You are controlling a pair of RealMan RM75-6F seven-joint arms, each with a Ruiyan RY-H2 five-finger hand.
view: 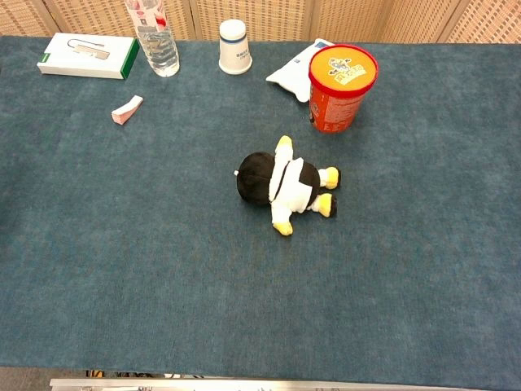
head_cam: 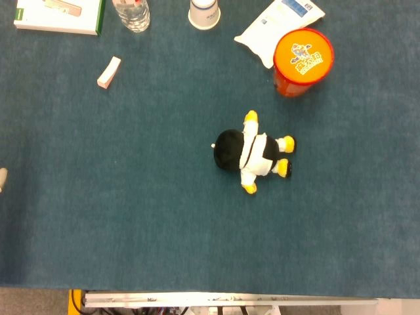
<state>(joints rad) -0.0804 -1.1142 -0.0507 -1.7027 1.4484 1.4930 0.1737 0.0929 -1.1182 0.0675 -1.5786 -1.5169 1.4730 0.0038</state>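
Note:
A black and white plush toy (head_cam: 252, 153) with yellow hands and feet lies face down in the middle of the blue table cloth (head_cam: 131, 223); the chest view shows the plush toy (view: 285, 183) with its head to the left. Neither view shows an arm or a hand near it. An orange canister (head_cam: 302, 60) with a printed lid stands upright just behind and to the right of the toy, and appears as the orange canister (view: 342, 85) in the chest view.
Along the far edge are a white and green box (view: 88, 55), a clear bottle (view: 152, 37), a white capped bottle (view: 234, 46) and a white pouch (view: 293, 67). A small pink-white packet (view: 126, 111) lies at left. A pale sliver (head_cam: 2, 178) shows at the left edge.

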